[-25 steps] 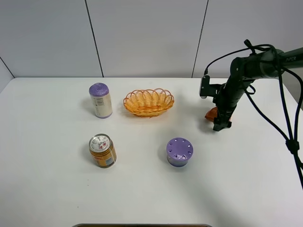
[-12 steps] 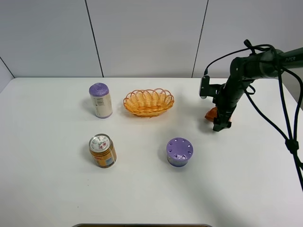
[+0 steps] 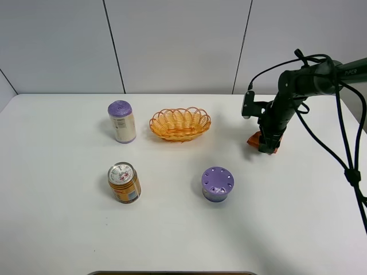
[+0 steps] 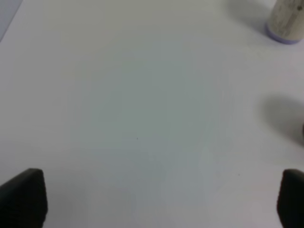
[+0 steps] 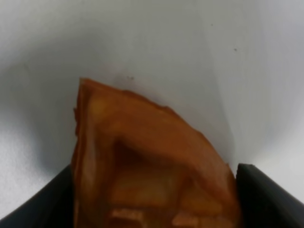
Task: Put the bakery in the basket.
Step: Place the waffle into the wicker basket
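Waffle wedge (image 3: 253, 138): 3 o'clock of wicker basket (image 3: 180, 124), well apart; touching the surface (image 3: 298, 217) or just off it, I cannot tell.
Right jaws: clamped on waffle wedge.
Left jaws: spread wide, empty.
Step, my judgement: lift clear, carry toward 9 o'clock, release low over basket centre.

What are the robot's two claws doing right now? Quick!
Left gripper: open, holding nothing.
Right gripper: shut on the orange-brown dimpled waffle slab.
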Tool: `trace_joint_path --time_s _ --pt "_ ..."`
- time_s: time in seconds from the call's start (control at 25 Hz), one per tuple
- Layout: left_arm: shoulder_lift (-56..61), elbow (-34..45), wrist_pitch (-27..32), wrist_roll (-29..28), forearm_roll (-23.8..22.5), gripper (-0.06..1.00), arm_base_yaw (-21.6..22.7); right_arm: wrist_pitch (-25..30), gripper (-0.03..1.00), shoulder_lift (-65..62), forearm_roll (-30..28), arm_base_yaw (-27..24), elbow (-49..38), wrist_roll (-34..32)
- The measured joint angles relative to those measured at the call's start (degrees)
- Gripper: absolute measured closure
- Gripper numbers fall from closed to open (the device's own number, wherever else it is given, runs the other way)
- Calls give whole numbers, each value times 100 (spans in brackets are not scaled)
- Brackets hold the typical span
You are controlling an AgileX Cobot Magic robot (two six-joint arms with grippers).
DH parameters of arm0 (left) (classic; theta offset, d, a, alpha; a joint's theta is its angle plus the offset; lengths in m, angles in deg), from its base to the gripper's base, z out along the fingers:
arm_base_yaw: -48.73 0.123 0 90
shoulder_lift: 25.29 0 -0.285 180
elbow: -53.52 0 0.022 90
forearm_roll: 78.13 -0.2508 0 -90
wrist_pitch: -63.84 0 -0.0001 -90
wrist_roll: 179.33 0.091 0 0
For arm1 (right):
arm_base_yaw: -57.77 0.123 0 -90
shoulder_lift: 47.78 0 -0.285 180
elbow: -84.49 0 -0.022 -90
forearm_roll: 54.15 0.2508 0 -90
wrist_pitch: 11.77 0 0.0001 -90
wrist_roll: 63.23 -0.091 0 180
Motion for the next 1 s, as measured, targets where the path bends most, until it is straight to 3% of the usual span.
trace_joint_path --time_s 1.0 --pt "0 0 0 0 0 -4 0 252 34 -532 -219 15 0 -241"
